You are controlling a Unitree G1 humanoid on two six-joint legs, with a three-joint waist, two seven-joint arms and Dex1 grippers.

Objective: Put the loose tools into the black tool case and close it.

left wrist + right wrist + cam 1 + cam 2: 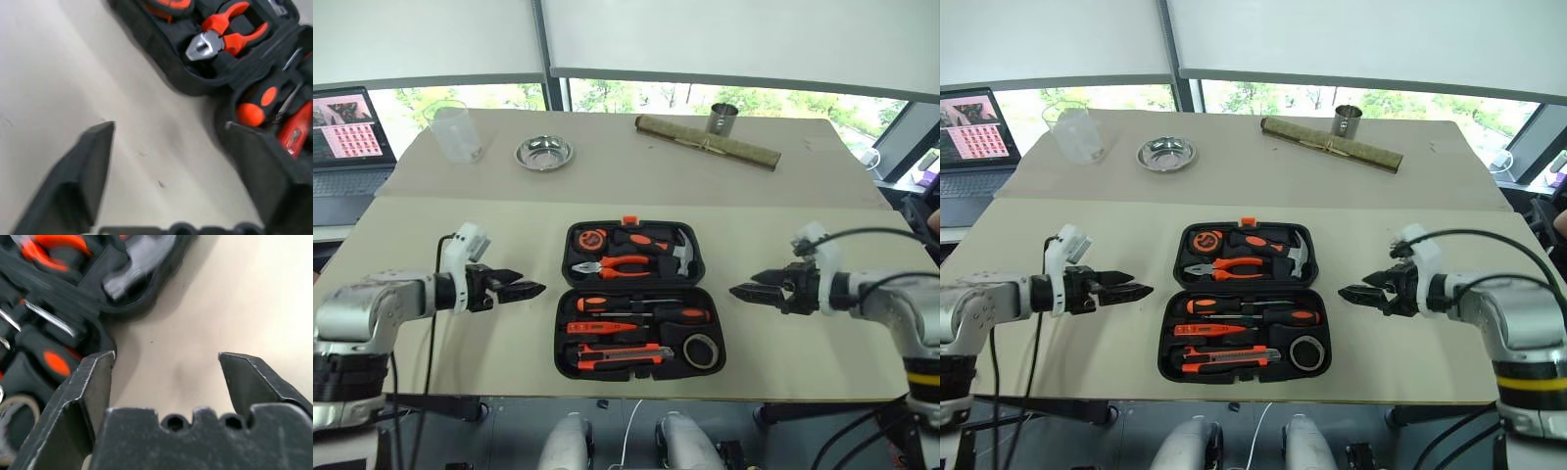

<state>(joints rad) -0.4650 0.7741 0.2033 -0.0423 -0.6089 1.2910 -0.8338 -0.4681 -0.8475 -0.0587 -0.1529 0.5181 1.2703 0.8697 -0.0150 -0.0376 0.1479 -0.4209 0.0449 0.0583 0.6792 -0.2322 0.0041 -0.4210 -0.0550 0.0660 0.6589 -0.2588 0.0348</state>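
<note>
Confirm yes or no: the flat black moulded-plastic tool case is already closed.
No: the flat black moulded-plastic tool case lies open on the table, its orange-handled tools showing in both halves.

Black tool case (635,297), orange-black screwdrivers (641,310), beige table (460,333), silver bowl (544,153)
</note>
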